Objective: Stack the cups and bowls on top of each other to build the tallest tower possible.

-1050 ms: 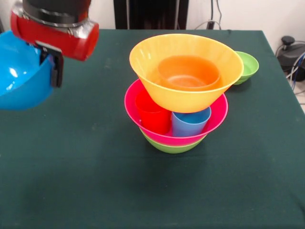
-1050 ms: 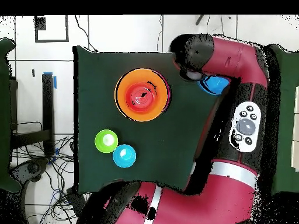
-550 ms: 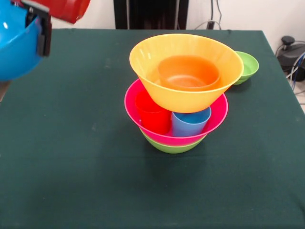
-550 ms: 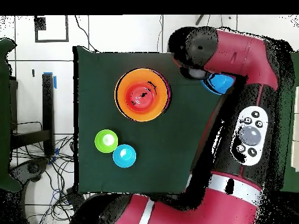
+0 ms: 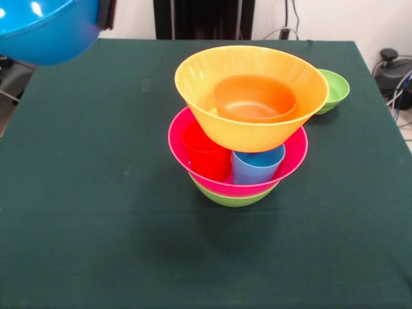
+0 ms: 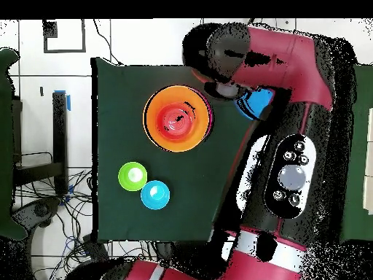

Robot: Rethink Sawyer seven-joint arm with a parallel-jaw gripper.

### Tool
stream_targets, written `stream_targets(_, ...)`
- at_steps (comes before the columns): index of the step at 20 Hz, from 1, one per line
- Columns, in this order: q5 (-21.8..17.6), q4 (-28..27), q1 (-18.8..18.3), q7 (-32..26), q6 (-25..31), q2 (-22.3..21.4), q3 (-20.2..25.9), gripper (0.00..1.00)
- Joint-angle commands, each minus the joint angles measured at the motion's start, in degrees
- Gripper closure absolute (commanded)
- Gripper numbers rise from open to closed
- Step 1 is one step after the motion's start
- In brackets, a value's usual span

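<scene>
Glossy medium blue plastic bowl (image 5: 48,29) hangs high above the green counter (image 5: 96,212), its rim clamped in the gripper's (image 5: 105,13) black fingers.

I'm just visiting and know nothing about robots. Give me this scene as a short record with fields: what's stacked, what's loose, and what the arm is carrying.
tower: yellow-orange bowl on top, an orange bowl nested inside it
below: pink bowl holding a red cup and a light blue cup
base: green bowl
loose: small green bowl and small blue bowl, standing on the table
carried: blue bowl, raised above the table
pincer: closed on the blue bowl
</scene>
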Motion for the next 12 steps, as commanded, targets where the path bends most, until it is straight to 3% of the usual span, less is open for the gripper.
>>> stream_targets(1,0.40,4.21,2.48,7.52,5.71,-0.93,2.42,1.00)
stream_targets(12,1.70,3.87,7.24,13.56,4.71,0.28,-0.32,1.00)
